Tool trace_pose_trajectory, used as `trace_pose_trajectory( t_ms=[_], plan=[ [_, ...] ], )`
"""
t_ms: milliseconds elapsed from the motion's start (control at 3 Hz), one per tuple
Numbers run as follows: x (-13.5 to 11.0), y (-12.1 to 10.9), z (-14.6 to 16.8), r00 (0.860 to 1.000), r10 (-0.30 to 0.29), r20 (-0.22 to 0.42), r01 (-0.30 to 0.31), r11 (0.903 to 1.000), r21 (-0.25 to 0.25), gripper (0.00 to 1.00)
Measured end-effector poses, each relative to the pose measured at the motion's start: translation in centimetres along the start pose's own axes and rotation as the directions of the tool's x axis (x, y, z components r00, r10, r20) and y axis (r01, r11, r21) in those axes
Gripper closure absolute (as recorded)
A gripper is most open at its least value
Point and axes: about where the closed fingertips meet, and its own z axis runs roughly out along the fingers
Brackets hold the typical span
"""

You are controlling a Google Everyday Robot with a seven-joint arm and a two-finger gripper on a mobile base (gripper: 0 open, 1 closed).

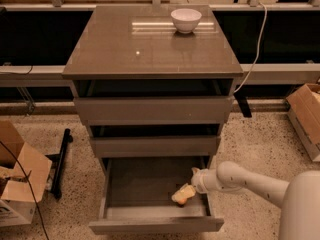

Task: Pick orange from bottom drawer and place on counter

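Observation:
The bottom drawer (150, 215) is pulled open at the foot of the cabinet. The orange (180, 201) lies inside it near the front right corner. My gripper (183, 193) reaches in over the drawer's right side, its pale tip right on top of the orange and covering the fruit's upper part. The white arm (240, 179) comes in from the lower right. The counter (150, 44) is the glossy grey-brown top of the cabinet.
A white bowl (186, 20) stands at the back of the counter. The two upper drawers (152, 110) stand slightly open. Cardboard boxes sit on the floor at left (17, 184) and right (306, 118). A white cable (256, 44) hangs at the right.

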Motion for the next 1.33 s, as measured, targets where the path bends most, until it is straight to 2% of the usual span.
trace_pose_trajectory(
  t_ms=[667, 1000, 1333],
  plan=[
    [4.7, -1.7, 8.7, 0.998, 0.057, -0.025, -0.057, 0.9984, 0.007, 0.00],
    [7.6, -3.3, 11.8, 0.993, 0.105, -0.049, -0.104, 0.9945, 0.012, 0.00],
    [9.9, -4.7, 13.5, 0.986, 0.153, -0.065, -0.152, 0.9882, 0.022, 0.00]
  ],
)
